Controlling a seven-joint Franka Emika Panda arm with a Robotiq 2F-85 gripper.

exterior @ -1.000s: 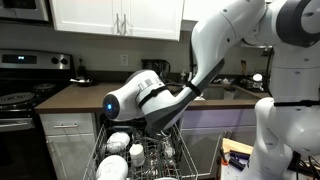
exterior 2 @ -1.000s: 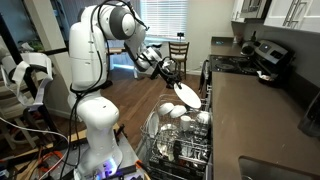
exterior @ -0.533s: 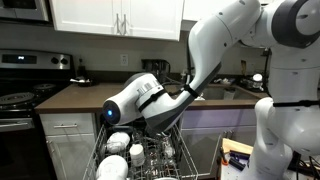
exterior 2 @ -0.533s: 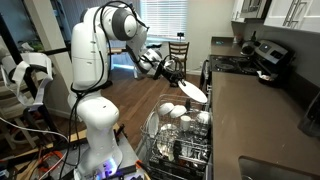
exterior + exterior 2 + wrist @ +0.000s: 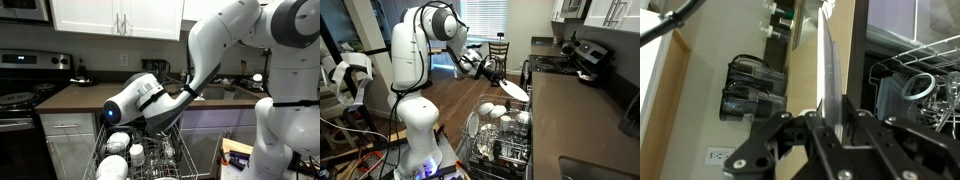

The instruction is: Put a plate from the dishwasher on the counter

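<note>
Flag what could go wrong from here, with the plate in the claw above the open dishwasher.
1. The claw pinches the plate only at its rim, so it may pivot or slip.
2. It hangs over the dishwasher rack of white dishes; a drop could chip them.
3. The counter edge is close beside the plate; a low swing could clip it.

I'm seeing the plate (image 5: 513, 89) showing white against the dark brown counter (image 5: 572, 120); the arm (image 5: 412, 50) is gleaming white, the gripper (image 5: 491, 72) is looking black, the dishes (image 5: 118, 143) are showing white, and the stove (image 5: 18, 100) is looking black.
</note>
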